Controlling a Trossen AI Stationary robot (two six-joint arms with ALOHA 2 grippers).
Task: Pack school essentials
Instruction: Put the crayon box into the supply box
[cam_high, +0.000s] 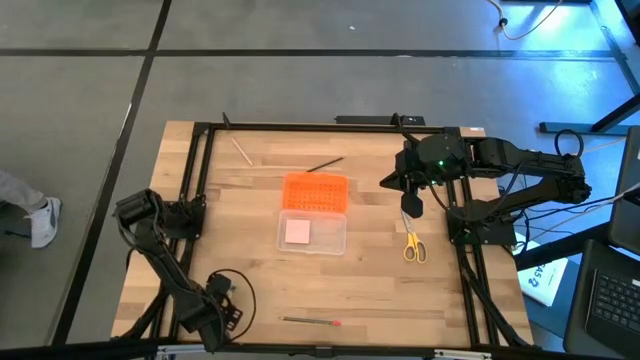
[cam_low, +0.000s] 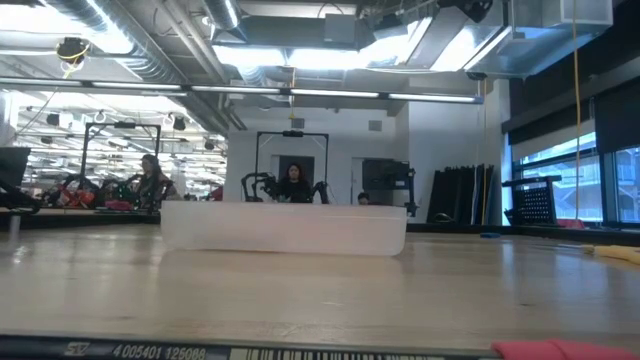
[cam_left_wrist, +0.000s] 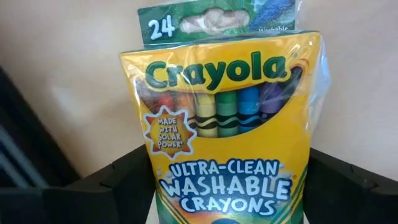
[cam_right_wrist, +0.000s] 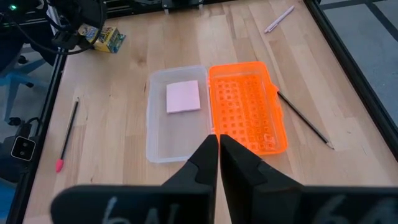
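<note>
Wooden table (cam_high: 250, 290); clear box (cam_high: 312, 232) centre; people beyond in workshop.

Two dark jointed arms, matte black segments. Right arm (cam_high: 520, 175): small green indicator light near wrist, looped black cables at base. Left arm (cam_high: 165, 255): coiled black cable near lower joint. Right gripper (cam_right_wrist: 219, 163) fingers black, tapered, wedge-shaped.

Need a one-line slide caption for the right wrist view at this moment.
Right gripper, fingers shut, hovers above the table beside the open clear box holding a pink block, orange lid alongside.
</note>
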